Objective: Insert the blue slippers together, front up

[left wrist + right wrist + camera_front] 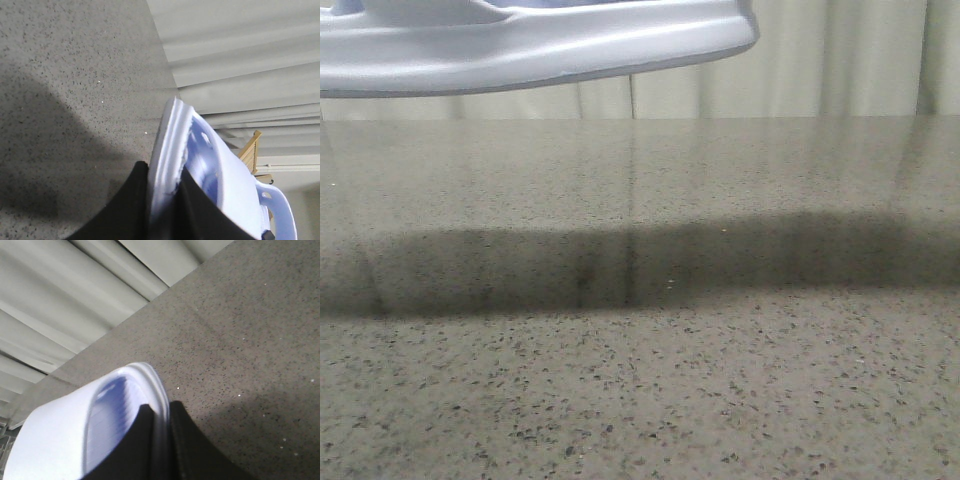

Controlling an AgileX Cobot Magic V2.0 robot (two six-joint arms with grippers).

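Observation:
A pale blue-white slipper point(530, 45) hangs across the top left of the front view, well above the table; no gripper shows there. In the left wrist view my left gripper point(165, 197) is shut on the sole edge of a slipper point(210, 160), whose strap with a cut-out shows beyond. In the right wrist view my right gripper point(160, 435) is shut on the sole rim of a slipper point(70, 430), its smooth outer sole and blue inside showing. Both slippers are held in the air over the table. I cannot tell how the two slippers sit against each other.
The speckled grey stone table point(650, 380) fills the front view, with a dark band of shadow across its middle. Pale curtains point(820, 70) hang behind the table. A wooden chair back point(250, 150) shows far off in the left wrist view.

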